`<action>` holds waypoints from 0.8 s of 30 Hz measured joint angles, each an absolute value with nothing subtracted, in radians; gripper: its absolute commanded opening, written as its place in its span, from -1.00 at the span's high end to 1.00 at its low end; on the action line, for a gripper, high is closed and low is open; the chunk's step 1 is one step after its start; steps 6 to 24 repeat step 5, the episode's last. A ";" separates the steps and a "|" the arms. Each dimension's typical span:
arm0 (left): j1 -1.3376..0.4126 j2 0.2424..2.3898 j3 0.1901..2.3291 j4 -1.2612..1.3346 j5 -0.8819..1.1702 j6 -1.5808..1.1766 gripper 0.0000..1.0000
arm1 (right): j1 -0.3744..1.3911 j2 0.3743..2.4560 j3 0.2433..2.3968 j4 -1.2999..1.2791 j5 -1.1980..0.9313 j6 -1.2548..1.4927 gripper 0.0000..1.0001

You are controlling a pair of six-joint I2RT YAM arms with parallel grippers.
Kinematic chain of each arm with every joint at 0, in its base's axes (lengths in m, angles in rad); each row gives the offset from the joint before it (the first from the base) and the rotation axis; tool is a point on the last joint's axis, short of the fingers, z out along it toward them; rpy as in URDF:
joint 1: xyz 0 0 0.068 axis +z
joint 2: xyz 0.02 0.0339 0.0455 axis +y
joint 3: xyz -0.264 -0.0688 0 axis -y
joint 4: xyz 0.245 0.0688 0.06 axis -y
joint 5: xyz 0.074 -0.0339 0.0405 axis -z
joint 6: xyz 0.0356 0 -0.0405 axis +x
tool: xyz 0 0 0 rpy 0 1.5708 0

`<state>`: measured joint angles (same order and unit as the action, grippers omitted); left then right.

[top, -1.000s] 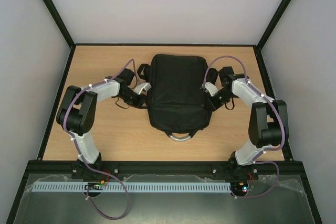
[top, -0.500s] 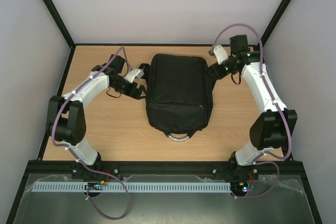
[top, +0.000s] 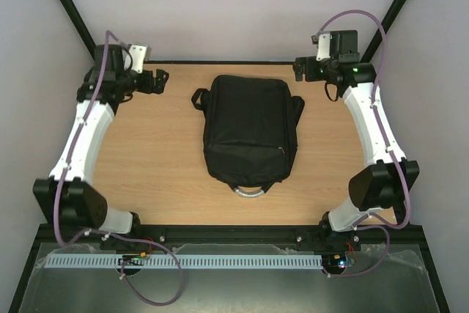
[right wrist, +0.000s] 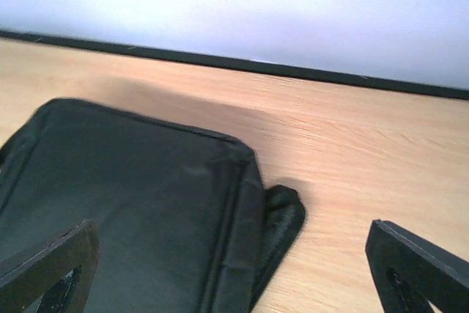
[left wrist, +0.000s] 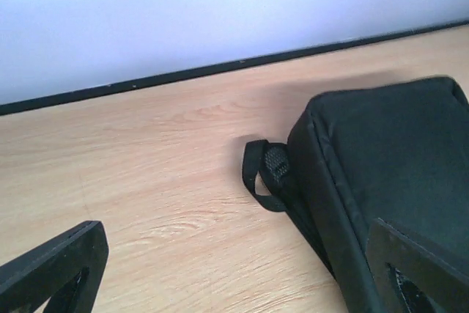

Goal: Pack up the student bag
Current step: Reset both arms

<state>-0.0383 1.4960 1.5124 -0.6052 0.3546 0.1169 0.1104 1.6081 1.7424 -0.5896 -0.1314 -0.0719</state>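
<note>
Left gripper [top: 155, 80] is hanging over the far left corner with its jaws spread wide and nothing between them. The right gripper [top: 300, 69] is doing the same over the far right corner, splayed and empty. The student bag [top: 249, 130] is lying flat in the middle of the table [top: 146, 159], between the two arms and well apart from both, its handle loop [top: 250, 191] pointing toward the bases.

I'm seeing a few likely risks. The bag looks closed, so a pull from one side alone would probably drag it across the smooth wood rather than open it. The soft cloth could bunch under a finger and slip free. The strap loop [left wrist: 262, 174] is poking out at the far left corner and the strap end [right wrist: 278, 225] at the far right, and either could snag a descending jaw.

Now the materials. The bag is matte black woven fabric, a rounded rectangle with corded seams. The left strap is showing a padded, mesh-like patch. The handle is a silver-grey curve, and the tabletop is pale, glossy wood grain.
</note>
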 measured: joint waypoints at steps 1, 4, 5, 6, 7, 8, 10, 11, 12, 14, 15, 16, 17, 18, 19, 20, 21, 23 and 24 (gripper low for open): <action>-0.037 1.452 1.462 -0.539 0.326 0.088 -0.99 | 0.110 1.594 1.720 -0.569 -0.080 -0.034 -0.99; -0.039 1.370 1.325 -0.458 0.259 -0.014 -0.99 | 0.110 1.556 1.652 -0.530 0.027 0.033 -0.99; -0.039 1.369 1.298 -0.447 0.241 -0.042 -0.99 | 0.110 1.548 1.635 -0.526 0.044 0.043 -0.99; -0.039 1.369 1.298 -0.447 0.241 -0.042 -0.99 | 0.110 1.548 1.635 -0.526 0.044 0.043 -0.99; -0.039 1.369 1.298 -0.447 0.241 -0.042 -0.99 | 0.110 1.548 1.635 -0.526 0.044 0.043 -0.99; -0.039 1.369 1.298 -0.447 0.241 -0.042 -0.99 | 0.110 1.548 1.635 -0.526 0.044 0.043 -0.99; -0.039 1.369 1.298 -0.447 0.241 -0.042 -0.99 | 0.110 1.548 1.635 -0.526 0.044 0.043 -0.99; -0.039 1.369 1.298 -0.447 0.241 -0.042 -0.99 | 0.110 1.548 1.635 -0.526 0.044 0.043 -0.99; -0.039 1.369 1.298 -0.447 0.241 -0.042 -0.99 | 0.110 1.548 1.635 -0.526 0.044 0.043 -0.99; -0.039 1.369 1.298 -0.447 0.241 -0.042 -0.99 | 0.110 1.548 1.635 -0.526 0.044 0.043 -0.99; -0.039 1.369 1.298 -0.447 0.241 -0.042 -0.99 | 0.110 1.548 1.635 -0.526 0.044 0.043 -0.99; -0.039 1.369 1.298 -0.447 0.241 -0.042 -0.99 | 0.110 1.548 1.635 -0.526 0.044 0.043 -0.99; -0.039 1.369 1.298 -0.447 0.241 -0.042 -0.99 | 0.110 1.548 1.635 -0.526 0.044 0.043 -0.99; -0.039 1.369 1.298 -0.447 0.241 -0.042 -0.99 | 0.110 1.548 1.635 -0.526 0.044 0.043 -0.99; -0.039 1.369 1.298 -0.447 0.241 -0.042 -0.99 | 0.110 1.548 1.635 -0.526 0.044 0.043 -0.99; -0.039 1.369 1.298 -0.447 0.241 -0.042 -0.99 | 0.110 1.548 1.635 -0.526 0.044 0.043 -0.99; -0.039 1.369 1.298 -0.447 0.241 -0.042 -0.99 | 0.110 1.548 1.635 -0.526 0.044 0.043 -0.99; -0.039 1.369 1.298 -0.447 0.241 -0.042 -0.99 | 0.110 1.548 1.635 -0.526 0.044 0.043 -0.99; -0.039 1.369 1.298 -0.447 0.241 -0.042 -0.99 | 0.110 1.548 1.635 -0.526 0.044 0.043 -0.99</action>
